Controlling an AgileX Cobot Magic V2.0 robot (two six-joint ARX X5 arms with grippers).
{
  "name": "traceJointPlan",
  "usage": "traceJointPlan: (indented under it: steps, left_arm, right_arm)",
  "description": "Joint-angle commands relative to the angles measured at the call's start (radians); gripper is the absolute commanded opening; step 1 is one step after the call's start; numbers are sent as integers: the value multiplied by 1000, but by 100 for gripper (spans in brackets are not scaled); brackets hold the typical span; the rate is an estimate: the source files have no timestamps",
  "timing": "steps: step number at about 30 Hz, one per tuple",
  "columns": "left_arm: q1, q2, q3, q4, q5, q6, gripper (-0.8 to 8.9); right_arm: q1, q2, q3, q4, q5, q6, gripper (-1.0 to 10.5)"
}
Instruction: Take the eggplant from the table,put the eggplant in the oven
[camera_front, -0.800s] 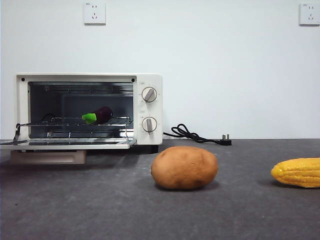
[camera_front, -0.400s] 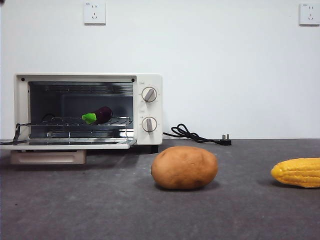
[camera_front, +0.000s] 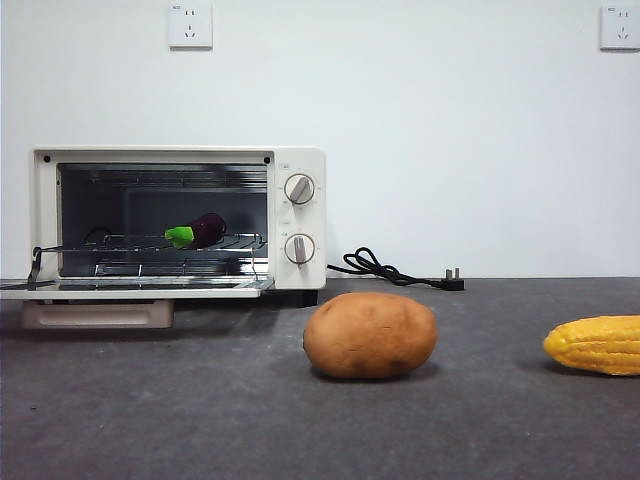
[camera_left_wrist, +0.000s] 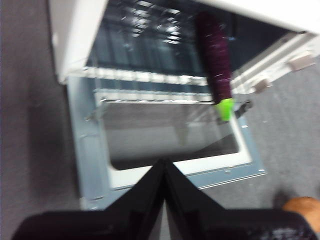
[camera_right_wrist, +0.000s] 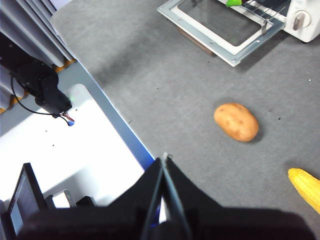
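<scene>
The dark purple eggplant (camera_front: 207, 229) lies on the wire rack inside the cream-white oven (camera_front: 300, 160), green cap toward the open door (camera_front: 130, 291). In the left wrist view the eggplant (camera_left_wrist: 215, 60) rests at the rack's edge, with the oven (camera_left_wrist: 75, 30) around it. My left gripper (camera_left_wrist: 164, 163) hangs shut and empty above the lowered door (camera_left_wrist: 90, 165), apart from the eggplant. My right gripper (camera_right_wrist: 164, 159) is shut and empty, high over the table (camera_right_wrist: 165, 75), far from the oven (camera_right_wrist: 302, 20). Neither gripper shows in the front view.
A brown potato (camera_front: 370, 335) sits mid-table and a yellow corn cob (camera_front: 597, 345) lies at the right edge. The oven's black cable and plug (camera_front: 385, 268) lie by the wall. In the right wrist view a white bench top (camera_right_wrist: 65, 150) adjoins the table's edge.
A small dark tip seen at the front view's top left corner half a second ago is gone. The eggplant, potato and corn have not moved.
</scene>
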Motion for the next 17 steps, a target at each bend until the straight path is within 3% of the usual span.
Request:
traceJointPlan:
  steps: [1, 7, 17]
  left_arm:
    - [32, 69, -10, 14, 3, 46, -8]
    - [75, 209, -10, 35, 4, 78, -8]
    - [60, 391, -11, 121, 7, 93, -8]
  right_arm:
    - [1, -2, -2, -27, 2, -8, -11]
    - [1, -2, -2, -27, 2, -3, -11]
    - [1, 0, -2, -27, 9, 25, -11]
